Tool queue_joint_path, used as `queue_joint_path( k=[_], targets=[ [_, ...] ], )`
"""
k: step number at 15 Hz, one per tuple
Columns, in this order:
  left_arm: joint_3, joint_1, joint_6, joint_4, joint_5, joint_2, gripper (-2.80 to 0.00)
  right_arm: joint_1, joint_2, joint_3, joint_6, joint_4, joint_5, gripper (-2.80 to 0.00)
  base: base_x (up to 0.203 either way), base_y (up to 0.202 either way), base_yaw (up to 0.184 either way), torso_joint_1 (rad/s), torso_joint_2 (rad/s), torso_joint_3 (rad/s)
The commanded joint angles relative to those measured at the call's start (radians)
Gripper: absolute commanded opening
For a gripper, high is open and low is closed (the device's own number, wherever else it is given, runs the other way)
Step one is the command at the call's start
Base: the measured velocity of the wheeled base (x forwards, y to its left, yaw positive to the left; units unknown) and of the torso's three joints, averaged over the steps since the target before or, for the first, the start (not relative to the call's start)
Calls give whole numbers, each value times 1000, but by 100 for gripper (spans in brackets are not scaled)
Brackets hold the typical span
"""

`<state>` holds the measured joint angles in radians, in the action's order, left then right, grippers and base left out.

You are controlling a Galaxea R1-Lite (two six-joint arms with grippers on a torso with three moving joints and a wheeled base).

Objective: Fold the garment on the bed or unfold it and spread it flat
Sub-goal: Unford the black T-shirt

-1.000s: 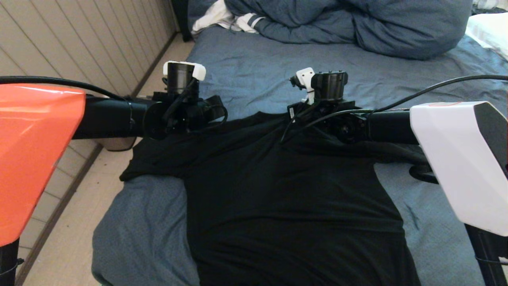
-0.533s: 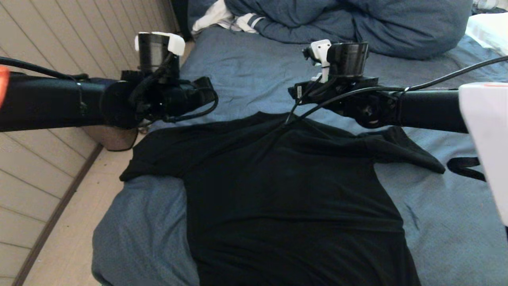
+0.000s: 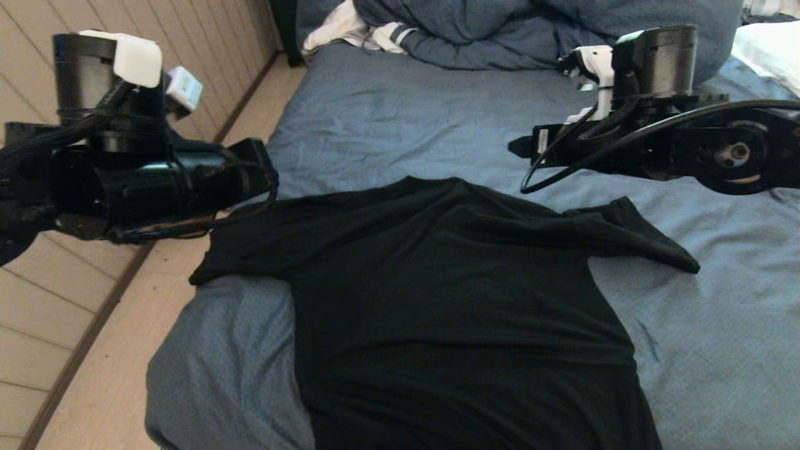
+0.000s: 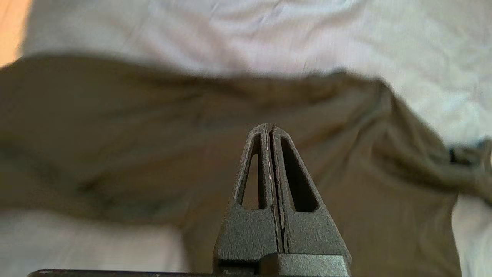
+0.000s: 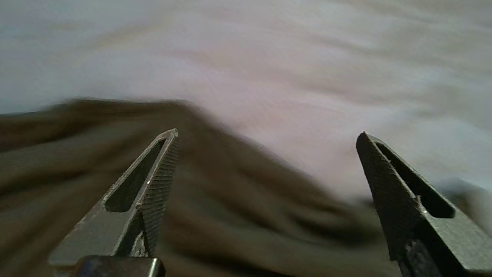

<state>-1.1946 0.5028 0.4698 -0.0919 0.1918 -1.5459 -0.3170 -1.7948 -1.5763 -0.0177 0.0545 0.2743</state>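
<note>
- The left gripper (image 4: pixel 272 129) is hanging in the air above the garment (image 3: pixel 450 300), its two fingers pressed tightly together with nothing between them.
- The right gripper (image 5: pixel 267 138) is hovering above the garment's shoulder edge, its fingers (image 5: pixel 161 169) standing wide apart and holding nothing.
- In the head view the left arm (image 3: pixel 137 181) is reaching in beside the garment's left sleeve, out over the floor, and the right arm (image 3: pixel 656 144) is reaching in beyond the garment's right sleeve, over bare sheet.
- The garment is lying spread flat, plain black side up, collar pointing away from the robot, both short sleeves stretched outward and the hem running out of the bottom of the head view.
- The bed (image 3: pixel 387 125) is carrying the garment near its left edge, the slate-blue sheet lying wrinkled around it, and the left sleeve is reaching that edge.
- A bulky blue-grey duvet (image 3: pixel 537 37) is lying heaped well beyond the garment's collar, with a white cloth with dark stripes (image 3: pixel 369 31) tucked against it.
- A white pillow (image 3: pixel 769 47) is showing far from the garment, past the duvet's right end.
- A pale wood-look floor (image 3: pixel 119 375) is running alongside the bed on the garment's left, and a panelled wall (image 3: pixel 187 56) is standing beyond the floor.
</note>
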Motion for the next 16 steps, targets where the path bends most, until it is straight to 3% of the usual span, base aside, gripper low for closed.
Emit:
queue_joint_path(
  k=[1, 4, 6, 12, 16],
  targets=[
    [95, 0, 3, -3, 4, 108, -280, 143, 38, 35, 0, -2, 2, 0, 0, 0, 0, 0, 0, 0],
    [90, 0, 0, -2, 3, 88, -280, 350, 8, 51, 3, -4, -46, 0, 0, 0, 0, 0, 0, 0],
    [86, 0, 1, -3, 3, 57, -280, 422, -21, 64, 4, -8, -86, 0, 0, 0, 0, 0, 0, 0],
    [73, -1, 1, -6, 3, 9, -280, 495, -111, 78, -6, -13, -184, 0, 0, 0, 0, 0, 0, 0],
    [72, -1, 3, -9, 3, -12, -280, 493, -161, 100, -81, -11, -286, 0, 0, 0, 0, 0, 0, 0]
  ],
)
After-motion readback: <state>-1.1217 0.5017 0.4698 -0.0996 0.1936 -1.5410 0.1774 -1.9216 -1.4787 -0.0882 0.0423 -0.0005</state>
